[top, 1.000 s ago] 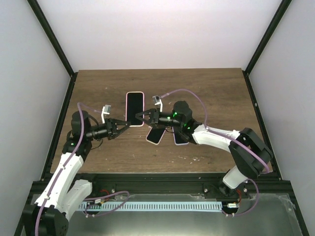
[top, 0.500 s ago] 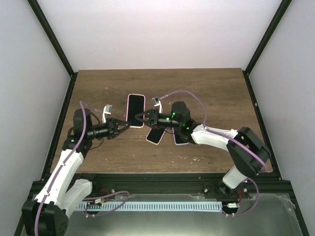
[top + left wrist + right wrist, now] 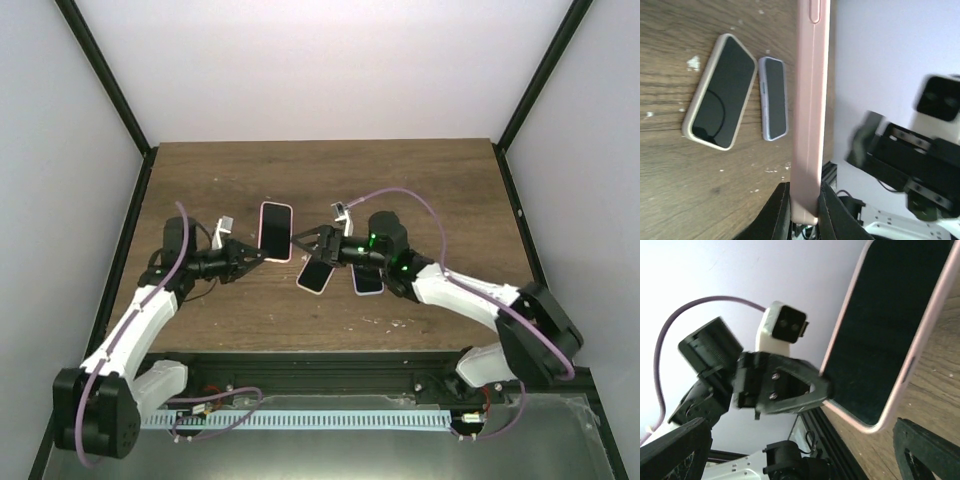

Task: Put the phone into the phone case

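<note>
Pink phone case [image 3: 810, 100] stands on edge in the left wrist view, running from the top of the frame down to the bottom centre. An elongated side-button slot shows at its upper end. The left gripper [image 3: 255, 256] is clamped on the case's lower end, with its black fingers [image 3: 778, 215] pressed against both faces.

In the right wrist view, at upper right, the case's open face is filled by the dark screen of a phone [image 3: 890, 335]. A pink rim runs round the screen. The screen is unlit, and any brand mark on the case or handset is too small to read. The lower corner of the case hangs over the wooden table [image 3: 430, 180]; contact with the wood cannot be determined.

In the overhead view the case sits left of centre. The right gripper [image 3: 303, 243] is just beside the case's right edge with its jaws spread wide. Its two fingertips show only at the lower corners of the right wrist view, and neither touches the case.

Two further handsets lie flat on the table, screens up, just right of the case and below it. One is a beige-cased phone [image 3: 316, 272], set at a slant. Just beside it is a smaller lavender-cased phone [image 3: 366, 281]. Both screens are dark, with no legible writing.
</note>
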You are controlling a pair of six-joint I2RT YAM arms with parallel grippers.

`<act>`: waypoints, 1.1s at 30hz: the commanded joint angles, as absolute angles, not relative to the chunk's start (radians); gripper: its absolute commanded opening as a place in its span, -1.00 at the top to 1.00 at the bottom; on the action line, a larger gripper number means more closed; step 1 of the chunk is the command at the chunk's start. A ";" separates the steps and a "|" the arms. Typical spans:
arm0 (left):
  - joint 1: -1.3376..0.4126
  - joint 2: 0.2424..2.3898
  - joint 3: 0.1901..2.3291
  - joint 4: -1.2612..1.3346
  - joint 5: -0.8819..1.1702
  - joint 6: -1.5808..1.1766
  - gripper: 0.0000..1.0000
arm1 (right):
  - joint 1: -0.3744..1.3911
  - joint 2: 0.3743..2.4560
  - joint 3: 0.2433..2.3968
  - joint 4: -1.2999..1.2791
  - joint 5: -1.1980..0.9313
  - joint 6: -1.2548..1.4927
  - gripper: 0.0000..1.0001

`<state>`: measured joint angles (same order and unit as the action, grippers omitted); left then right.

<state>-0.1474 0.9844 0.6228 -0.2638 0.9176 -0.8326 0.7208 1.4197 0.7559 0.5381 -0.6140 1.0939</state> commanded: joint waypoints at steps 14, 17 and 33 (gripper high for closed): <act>-0.132 1.356 0.662 -0.209 0.793 -0.698 1.00 | 0.714 1.009 0.733 0.018 -0.360 0.771 -1.00; -0.129 1.427 0.645 -0.167 0.798 -0.714 1.00 | 0.715 0.987 0.737 -0.001 -0.342 0.762 -1.00; -0.117 1.408 0.657 -0.343 0.666 -0.633 0.17 | 0.715 0.943 0.784 -0.166 -0.193 0.749 -1.00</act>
<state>-0.1246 1.4704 0.6331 -0.2783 0.7136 -0.6689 0.7212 0.9668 0.7376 -0.0994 -0.2626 0.7628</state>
